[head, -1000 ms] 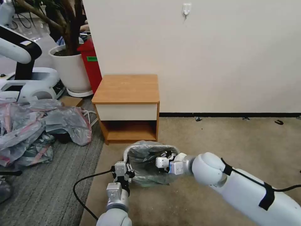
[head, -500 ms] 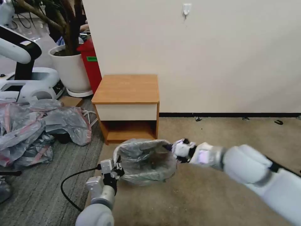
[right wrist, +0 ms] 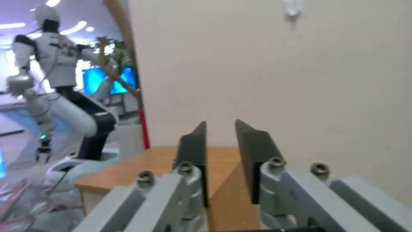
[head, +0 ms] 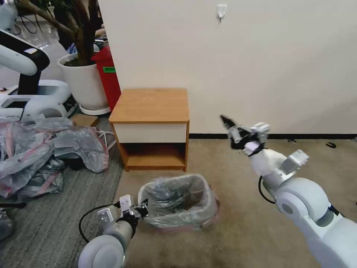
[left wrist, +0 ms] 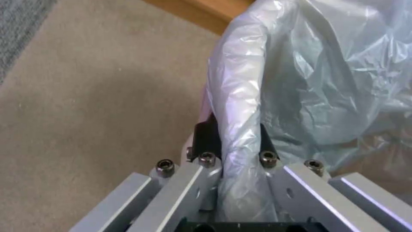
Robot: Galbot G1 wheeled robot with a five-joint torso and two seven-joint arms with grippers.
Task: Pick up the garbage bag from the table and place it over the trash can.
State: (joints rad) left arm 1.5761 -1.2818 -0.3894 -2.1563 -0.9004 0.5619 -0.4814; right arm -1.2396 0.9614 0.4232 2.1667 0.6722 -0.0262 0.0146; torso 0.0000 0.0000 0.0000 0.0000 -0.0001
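Left wrist view: I am keeping the left gripper (left wrist: 235, 141) clenched on the bag-covered rim of the trash can (head: 200, 219), where the garbage bag (head: 174, 199) is lining it, on open carpet in front of the table (head: 150, 106). The right gripper (head: 232, 128), fingers slightly parted and empty, is now raised clear beside the table; earlier it was inside the bin.

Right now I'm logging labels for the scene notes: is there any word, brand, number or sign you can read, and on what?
None can be read.
Green label on the tall red bin: too small to read.
Garbage bag, nightstand, wall hook: no lettering visible.
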